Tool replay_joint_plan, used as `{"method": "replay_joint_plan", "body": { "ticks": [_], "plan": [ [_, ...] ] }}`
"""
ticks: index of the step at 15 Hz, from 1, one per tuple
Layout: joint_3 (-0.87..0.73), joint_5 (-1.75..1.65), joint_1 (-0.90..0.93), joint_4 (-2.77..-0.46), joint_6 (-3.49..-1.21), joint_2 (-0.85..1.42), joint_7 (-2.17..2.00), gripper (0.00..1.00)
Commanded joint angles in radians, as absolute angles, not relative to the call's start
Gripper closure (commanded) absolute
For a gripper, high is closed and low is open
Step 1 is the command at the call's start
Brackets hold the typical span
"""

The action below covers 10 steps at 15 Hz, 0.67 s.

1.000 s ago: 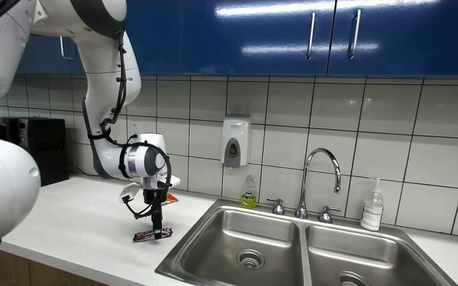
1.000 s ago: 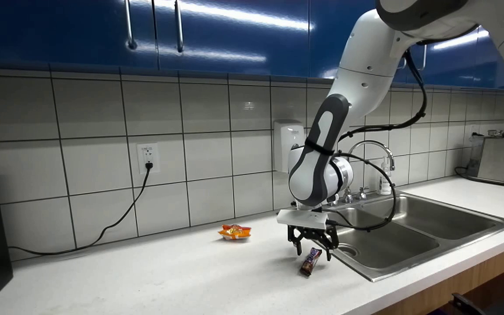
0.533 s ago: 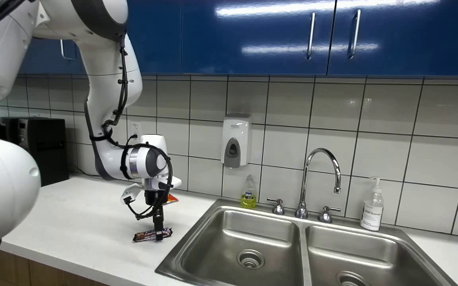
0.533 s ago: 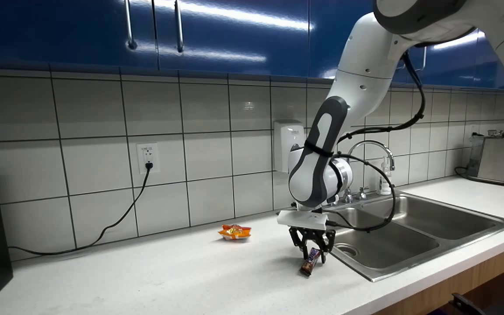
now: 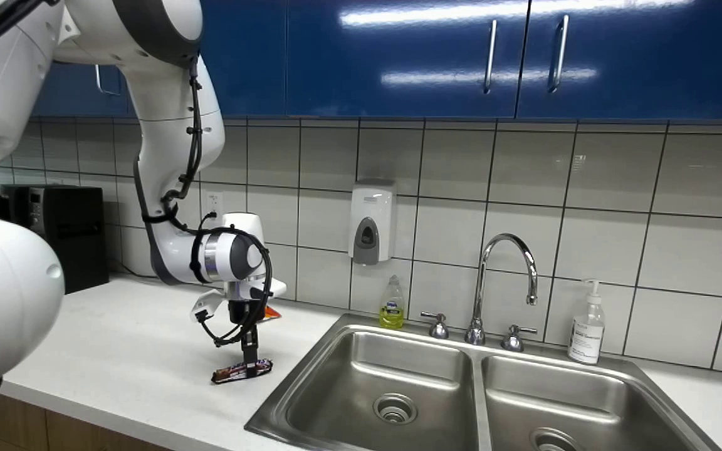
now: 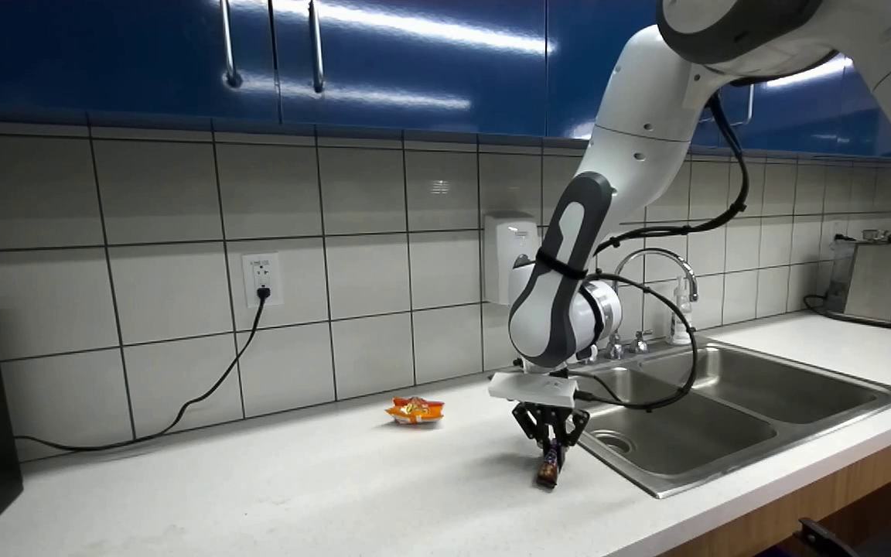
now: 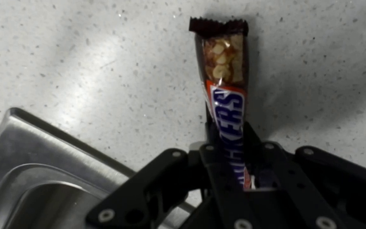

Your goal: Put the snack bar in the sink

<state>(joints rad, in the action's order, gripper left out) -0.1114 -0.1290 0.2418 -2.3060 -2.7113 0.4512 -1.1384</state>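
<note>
Set in a kitchen, along a white counter (image 5: 135, 357) with a tiled wall (image 5: 455, 163) behind its back edge and a metal sink (image 5: 481, 394) between back and front edges. Noted narrow jaws on the gripper (image 5: 250, 368), holding the snack bar (image 7: 229, 101) with fingers (image 7: 213, 136) on both flanks, slightly to the sink side of midlength. Located the snack bar outside the sink, just beside its rim, between the counter's front and back edges. Cannot tell resting on the counter from slightly raised. Count reach and grasp as done; count as left lifting clear, carrying over the rim, lowering and letting go. Would put progress near halfway, with nothing placed yet. Read the long axis as slantwise on the counter, neither parallel nor square to the front edge. Traced the brown end with the nut picture pointing away from the sink and toward the front edge; traced the lettered end, partly hidden by the gripper in the wrist view, pointing toward the sink and the back edge. Could not judge tilt for certain.
</note>
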Motion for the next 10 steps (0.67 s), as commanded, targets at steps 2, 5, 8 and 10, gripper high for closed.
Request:
{"method": "replay_joint_plan", "body": {
  "ticks": [2, 5, 8, 10],
  "plan": [
    [-0.113, -0.111, 0.248, -2.299, -2.706, 0.449, -1.13, 0.95],
    [-0.118, -0.125, 0.256, -2.308, -2.682, 0.412, -1.125, 0.95],
    [-0.118, -0.137, 0.263, -2.32, -2.65, 0.355, -1.115, 0.95],
    [-0.116, -0.149, 0.265, -2.32, -2.622, 0.324, -1.111, 0.95]
  ]
}}
